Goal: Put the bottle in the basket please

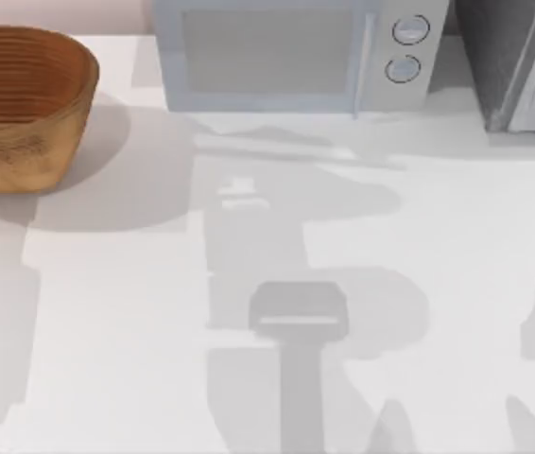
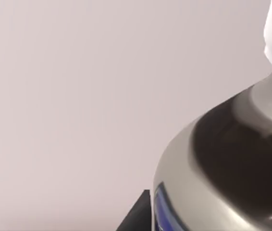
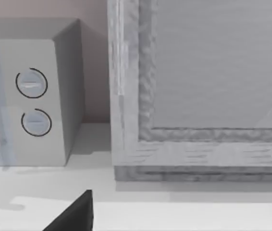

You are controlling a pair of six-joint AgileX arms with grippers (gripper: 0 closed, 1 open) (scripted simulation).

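Observation:
The bottle [image 2: 232, 163] looms close in the left wrist view, with its white cap, grey neck, dark shoulder and blue label band against a plain pale wall. It is off the table, and a dark part of my left gripper [image 2: 137, 217] lies against its side, shut on it. The basket [image 1: 22, 104], a tan woven oval with a darker inside, stands at the table's far left in the top view. My right gripper [image 3: 73, 215] is a dark shape low in the right wrist view, facing the back of the table.
A pale microwave [image 1: 291, 52] with two round knobs stands at the back middle of the table. Next to it at the back right is a grey framed cabinet [image 1: 518, 61]. Arm shadows fall across the white tabletop [image 1: 135, 322].

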